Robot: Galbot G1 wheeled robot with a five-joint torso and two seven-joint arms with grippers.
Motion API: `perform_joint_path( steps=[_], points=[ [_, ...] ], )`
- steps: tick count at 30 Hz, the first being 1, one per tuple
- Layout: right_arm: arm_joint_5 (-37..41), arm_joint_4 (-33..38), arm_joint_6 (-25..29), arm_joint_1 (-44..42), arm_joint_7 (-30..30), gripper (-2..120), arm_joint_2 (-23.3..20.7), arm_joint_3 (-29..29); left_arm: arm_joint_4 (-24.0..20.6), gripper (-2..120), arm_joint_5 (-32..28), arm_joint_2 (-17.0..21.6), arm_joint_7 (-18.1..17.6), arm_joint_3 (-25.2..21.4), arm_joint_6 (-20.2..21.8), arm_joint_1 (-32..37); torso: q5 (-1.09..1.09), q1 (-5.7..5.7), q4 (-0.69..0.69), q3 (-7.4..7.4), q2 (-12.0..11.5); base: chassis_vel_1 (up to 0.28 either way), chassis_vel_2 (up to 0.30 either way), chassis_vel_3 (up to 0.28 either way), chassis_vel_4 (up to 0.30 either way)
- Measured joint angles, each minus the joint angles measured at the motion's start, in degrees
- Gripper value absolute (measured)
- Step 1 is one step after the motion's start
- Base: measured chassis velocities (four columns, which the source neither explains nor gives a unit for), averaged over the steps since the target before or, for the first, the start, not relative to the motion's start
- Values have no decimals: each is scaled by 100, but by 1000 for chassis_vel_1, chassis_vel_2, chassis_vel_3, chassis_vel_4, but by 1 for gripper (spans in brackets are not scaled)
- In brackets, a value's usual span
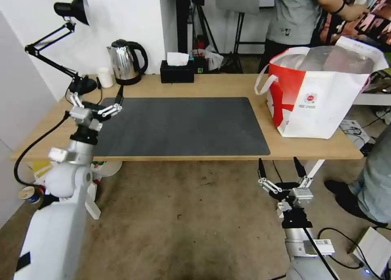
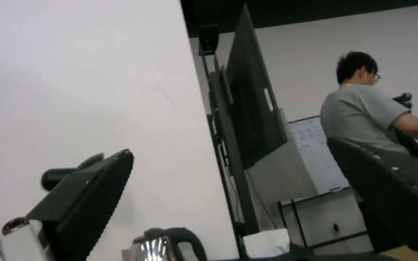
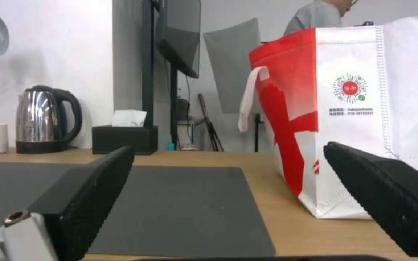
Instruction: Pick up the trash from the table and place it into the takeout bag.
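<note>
Both claws gape empty: left claw (image 1: pixel 109 95) at the frame's left over the worktop (image 1: pixel 211 86), right claw (image 1: pixel 280 168) lower right, below the takeout bag (image 1: pixel 326 104).

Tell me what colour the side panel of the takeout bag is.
Red, on the takeout bag, clearest in the right wrist view.

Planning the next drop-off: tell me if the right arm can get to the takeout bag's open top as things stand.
Probably yes. The right end effector hangs open just off the table's near edge, with the takeout bag standing ahead of it, mouth open and nothing between them; it would have to rise first.
</note>
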Motion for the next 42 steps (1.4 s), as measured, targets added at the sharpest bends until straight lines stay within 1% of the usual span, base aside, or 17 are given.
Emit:
perform_joint_path(
  steps=[3,6,9,11,13,15,17,20,22,26,42],
  points=[
    [0,0,0,-1,0,100,0,0,-35,100,4,-99,3,-58,-25,95,0,0,-1,0,0,0,0,0,0],
    [0,0,0,-1,0,100,0,0,-120,100,23,-312,5,-168,-70,281,0,0,-2,0,0,0,0,0,0],
    [0,0,0,-1,0,100,0,0,-130,100,71,-391,5,-214,-115,377,1,0,-1,0,0,0,0,0,0],
    [0,0,0,0,0,100,0,0,-117,100,115,-538,5,-324,-297,650,1,0,-1,0,0,0,0,0,0],
    [0,0,0,-1,0,100,0,0,-112,100,115,-548,5,-336,-312,683,0,0,-1,0,0,0,0,0,0],
    [0,0,0,-1,0,100,0,0,-68,100,100,-622,15,-439,-432,985,0,0,0,0,0,0,0,0,0],
    [0,0,0,-1,0,100,0,0,-40,100,75,-644,24,-477,-475,1103,-2,0,1,0,-1,0,0,0,0],
    [0,0,0,0,0,100,0,0,7,100,50,-663,52,-516,-553,1208,0,0,1,0,0,0,0,0,0],
    [0,0,0,-1,0,100,0,0,77,100,11,-694,179,-535,-668,1326,-1,0,-1,0,0,0,0,0,0],
    [0,0,0,-1,0,100,0,0,138,100,5,-759,239,-491,-757,1431,-1,0,-1,0,0,0,0,0,0],
    [0,0,0,-1,0,100,0,0,149,100,9,-870,510,-401,-1057,1843,0,0,-1,0,0,0,0,0,0]
  ],
)
